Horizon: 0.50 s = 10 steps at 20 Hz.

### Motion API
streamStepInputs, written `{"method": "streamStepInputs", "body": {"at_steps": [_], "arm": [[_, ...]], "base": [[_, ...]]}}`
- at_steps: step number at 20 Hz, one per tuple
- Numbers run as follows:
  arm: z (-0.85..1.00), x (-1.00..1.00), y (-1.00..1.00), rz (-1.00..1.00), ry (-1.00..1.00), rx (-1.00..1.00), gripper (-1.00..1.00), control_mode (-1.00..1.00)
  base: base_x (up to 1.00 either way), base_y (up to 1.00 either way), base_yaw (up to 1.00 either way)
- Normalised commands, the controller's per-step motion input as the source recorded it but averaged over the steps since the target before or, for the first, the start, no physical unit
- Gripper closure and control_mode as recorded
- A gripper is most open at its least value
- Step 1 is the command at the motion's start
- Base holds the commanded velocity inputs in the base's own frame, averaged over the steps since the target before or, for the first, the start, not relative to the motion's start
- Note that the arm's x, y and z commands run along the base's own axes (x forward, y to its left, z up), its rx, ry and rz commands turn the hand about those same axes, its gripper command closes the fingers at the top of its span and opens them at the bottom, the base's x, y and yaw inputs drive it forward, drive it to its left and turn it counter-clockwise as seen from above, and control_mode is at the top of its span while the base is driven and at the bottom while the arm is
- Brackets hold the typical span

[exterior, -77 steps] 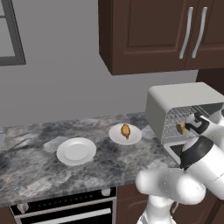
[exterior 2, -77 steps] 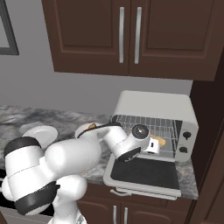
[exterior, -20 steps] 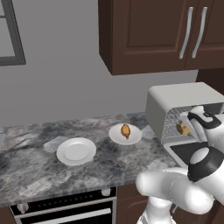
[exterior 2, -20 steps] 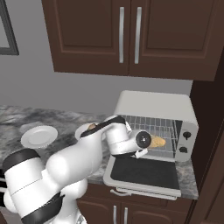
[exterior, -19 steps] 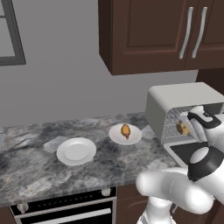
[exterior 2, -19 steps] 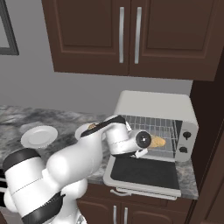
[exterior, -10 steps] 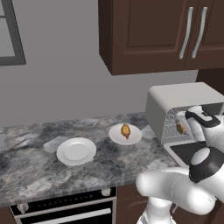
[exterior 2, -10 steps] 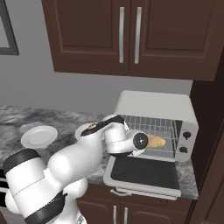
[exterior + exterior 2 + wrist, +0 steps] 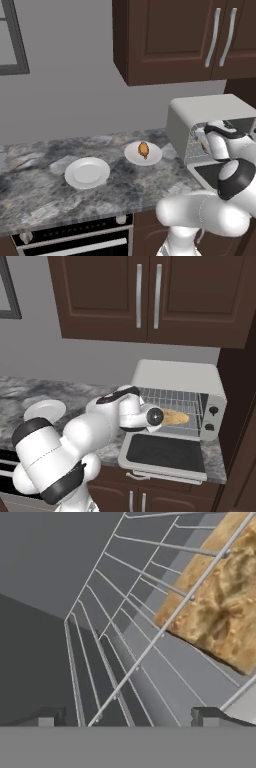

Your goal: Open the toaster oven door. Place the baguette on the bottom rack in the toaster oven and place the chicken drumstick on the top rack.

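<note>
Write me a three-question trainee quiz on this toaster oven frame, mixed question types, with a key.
1. True or false: the toaster oven door is shut.
2. Multiple choice: where is the chicken drumstick?
A. on the top rack
B. on a plate on the counter
C. in the gripper
3. Fill in: the baguette lies on a wire ____ inside the oven.

Key:
1. False. The door hangs open, folded down flat in front.
2. B. It sits on the plate nearer the oven; the other plate is bare.
3. Rack. The hand view shows the gripper with its fingertips apart and nothing between them, the bread off to one side.
</note>
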Motion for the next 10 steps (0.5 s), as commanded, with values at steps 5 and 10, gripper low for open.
{"method": "streamStepInputs", "body": {"at_steps": [5,10], "arm": [[-0.12,0.13,-0.13,0.00,0.00,0.00,-1.00,-1.00],[-0.04,0.10,-0.14,0.02,0.00,0.00,-1.00,-1.00]], "base": [[0.00,0.00,0.00],[0.00,0.00,0.00]]}}
